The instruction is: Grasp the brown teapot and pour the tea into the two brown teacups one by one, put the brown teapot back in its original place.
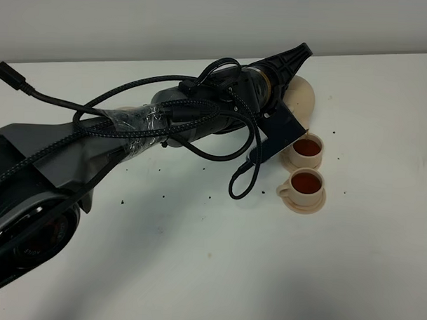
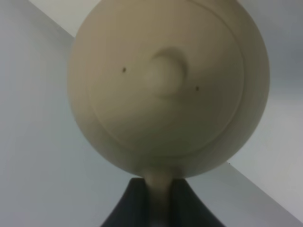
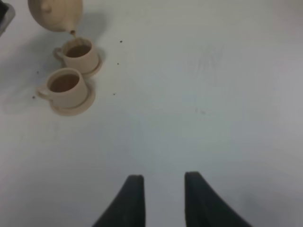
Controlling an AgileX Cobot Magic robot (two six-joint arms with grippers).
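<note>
Teapot (image 3: 54, 15) hung tilted, spout just over far cup (image 3: 80, 53); near cup (image 3: 64, 87) beside it, both filled. Left claw (image 2: 158, 198) clamped on teapot handle; right claw (image 3: 161, 198) stood parted, empty, well apart from cups.

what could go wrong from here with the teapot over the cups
1. The teapot hangs by its handle alone in the left tool; it might swing or slip.
2. Its spout sits just above the far cup, which already holds tea, so more tilt may overfill it.
3. The near cup stands close and could be knocked.
</note>
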